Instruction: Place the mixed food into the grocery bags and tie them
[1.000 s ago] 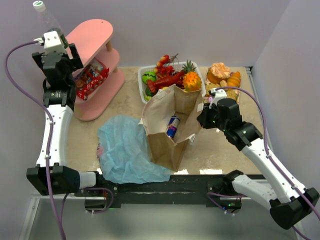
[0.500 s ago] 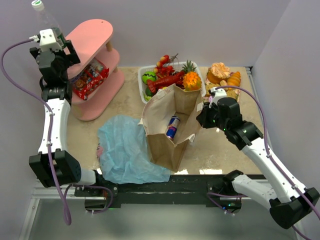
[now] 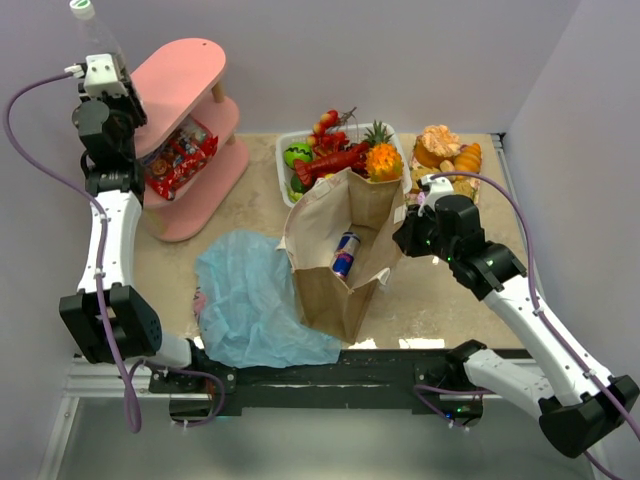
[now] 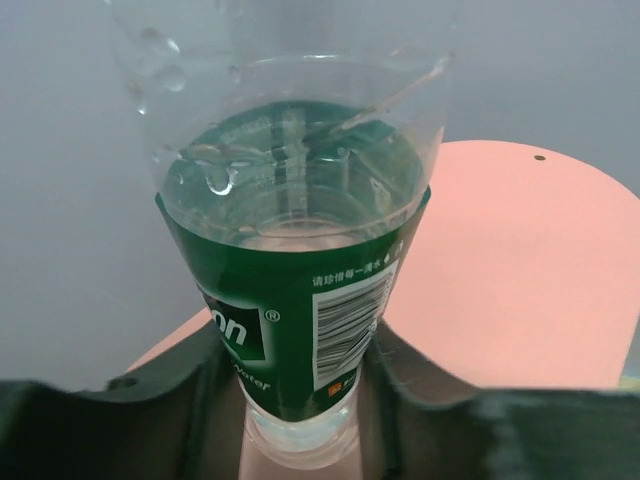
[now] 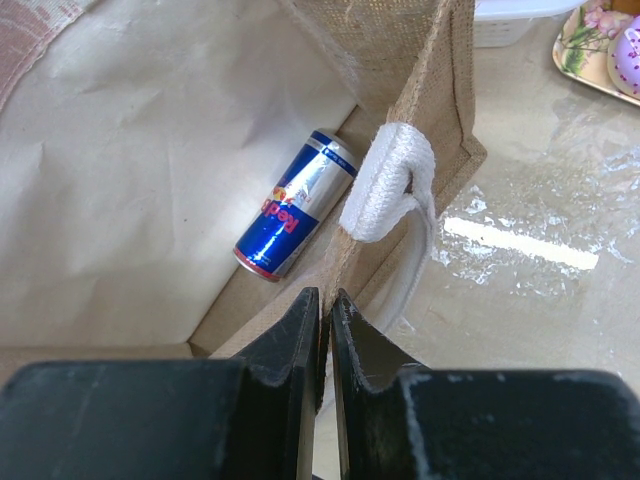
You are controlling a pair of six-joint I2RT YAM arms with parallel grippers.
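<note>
Left wrist view: left pincer (image 4: 300, 385) is hugging the bottle (image 4: 300, 290) on the pink shelf (image 4: 520, 260), bench's far-left corner; right pincer (image 5: 325, 300) is pinching the paper bag (image 5: 130, 150). Only the can (image 5: 295, 205) is sitting inside, nothing's getting tied yet.

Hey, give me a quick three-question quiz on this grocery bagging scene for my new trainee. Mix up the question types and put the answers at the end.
1. True or false: the blue can lies inside the brown paper bag.
2. What sits between the fingers of the left pincer? A) a coffee mug B) the green-labelled bottle C) a tennis ball
3. Fill in the blank: the paper bag's rim is pinched by the ____ pincer.

Key: 1 true. 2 B. 3 right; the right pincer is shut on the rim beside the white handle.
</note>
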